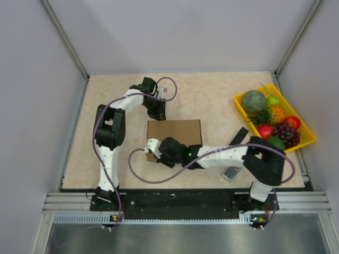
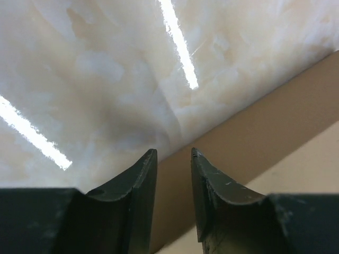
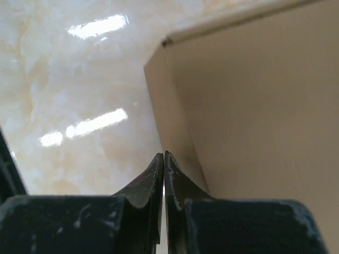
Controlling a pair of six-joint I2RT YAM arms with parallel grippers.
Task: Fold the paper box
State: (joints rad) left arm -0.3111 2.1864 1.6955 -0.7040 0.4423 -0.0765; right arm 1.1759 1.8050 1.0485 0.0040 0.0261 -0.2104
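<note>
The paper box (image 1: 175, 131) lies in the middle of the table as a flat brown closed rectangle. My left gripper (image 1: 159, 112) hangs over its far left corner. In the left wrist view its jaws (image 2: 174, 152) stand apart with a narrow gap, and the box's brown side wall (image 2: 254, 121) runs beneath and beyond the tips with nothing pinched. My right gripper (image 1: 152, 150) sits at the box's near left corner. In the right wrist view it (image 3: 163, 154) is shut and empty, its tips close beside the box's side wall (image 3: 175, 132) just below the corner.
A yellow tray (image 1: 312, 138) of plastic fruit stands at the far right. A black flat object (image 1: 239, 136) and a small grey one (image 1: 231, 173) lie near the right arm. Enclosure walls bound the table on three sides.
</note>
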